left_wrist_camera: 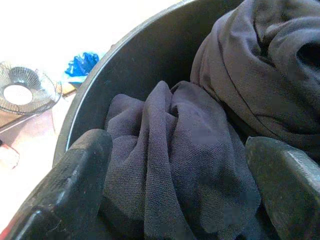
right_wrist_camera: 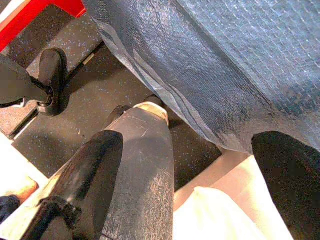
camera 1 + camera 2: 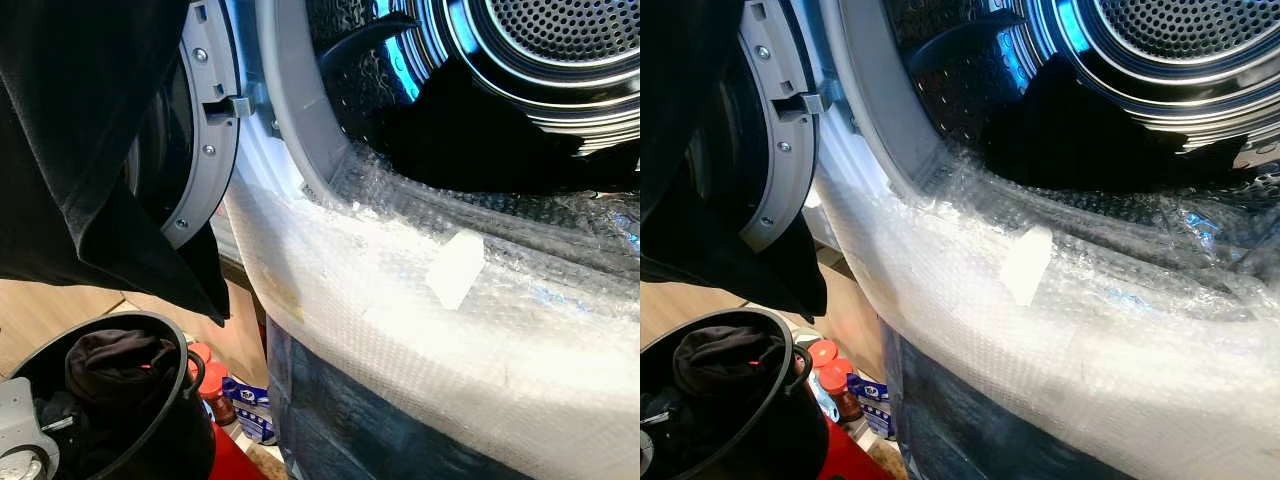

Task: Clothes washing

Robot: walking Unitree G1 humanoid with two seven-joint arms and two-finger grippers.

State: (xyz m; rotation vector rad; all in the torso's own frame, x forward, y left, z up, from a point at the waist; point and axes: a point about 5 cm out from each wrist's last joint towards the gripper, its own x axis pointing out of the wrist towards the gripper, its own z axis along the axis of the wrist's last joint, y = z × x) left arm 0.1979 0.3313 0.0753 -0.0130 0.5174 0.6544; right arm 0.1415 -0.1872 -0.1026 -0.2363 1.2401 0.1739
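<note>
So the left gripper (image 1: 175, 200) is down in the black bucket (image 3: 150, 440) beside the washer, fingers spread wide on either side of a bunched dark cloth (image 1: 175, 165), not pinching it yet. The right gripper (image 2: 200, 165) hangs low by the machine's wrapped front, also spread, holding nothing. The drum (image 3: 540, 60) is open with dark clothes already in it, and the door (image 3: 200, 130) has a black garment (image 3: 90, 150) draped over it. My worry: bubble wrap (image 3: 450, 330) covers the lip, so a loosely grabbed cloth could snag or slide off there.
</note>
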